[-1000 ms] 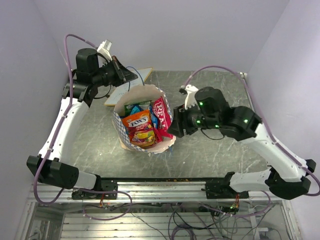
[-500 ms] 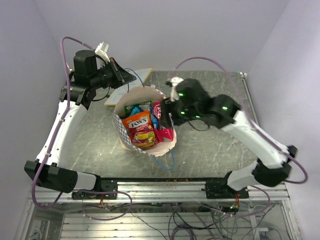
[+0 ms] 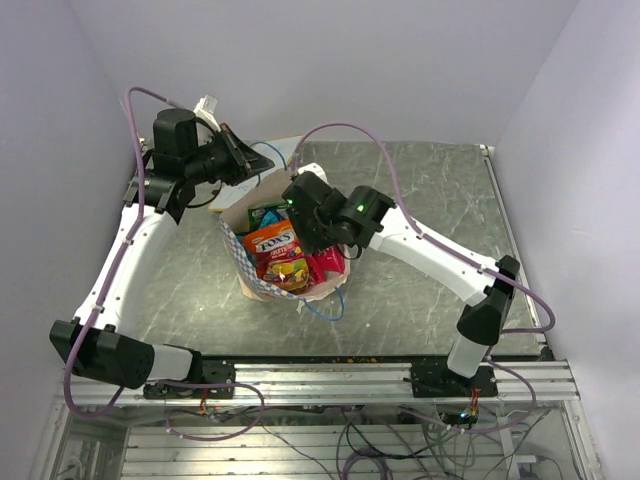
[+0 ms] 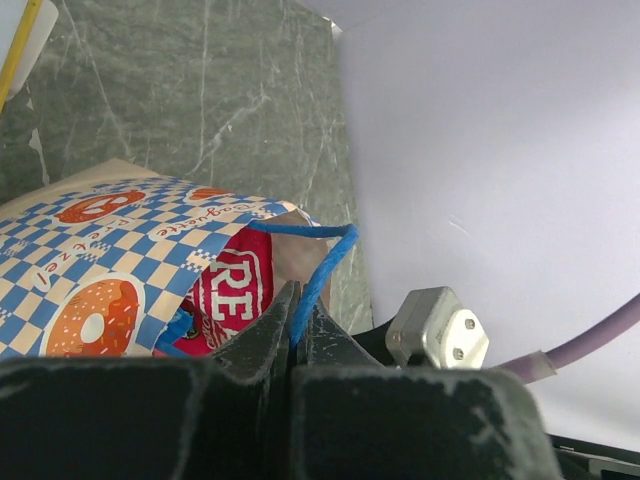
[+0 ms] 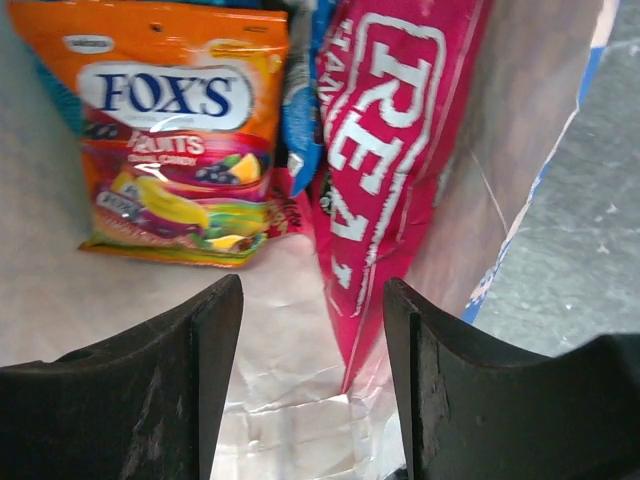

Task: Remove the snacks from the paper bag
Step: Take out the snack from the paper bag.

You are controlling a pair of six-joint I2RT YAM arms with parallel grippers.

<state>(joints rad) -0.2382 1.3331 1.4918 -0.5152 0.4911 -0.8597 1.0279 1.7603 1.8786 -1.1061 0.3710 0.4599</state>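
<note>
From above, shows a blue string loop (image 3: 338,306) lying on the desk (image 3: 430,190) against the near side of the paper bag (image 3: 258,285), left of the desk's centre, mouth up. Has the right hand (image 3: 315,240) down in that mouth. From the right wrist, gives what the top view hides: fingers (image 5: 190,380) parted at middling width, closed on nothing, the lower end of the red REAL bag (image 5: 390,170) between them along the bag's right wall, the orange FOX'S packet (image 5: 180,130) flat to the left, a blue packet (image 5: 300,110) wedged between the two. Farther back, from the left wrist alone, shows the left hand (image 4: 297,300) pinched tight on the blue string handle (image 4: 320,268) over the far rim. Beyond, toward the desk's far-left corner, catches an edge of a white board (image 4: 25,40).
</note>
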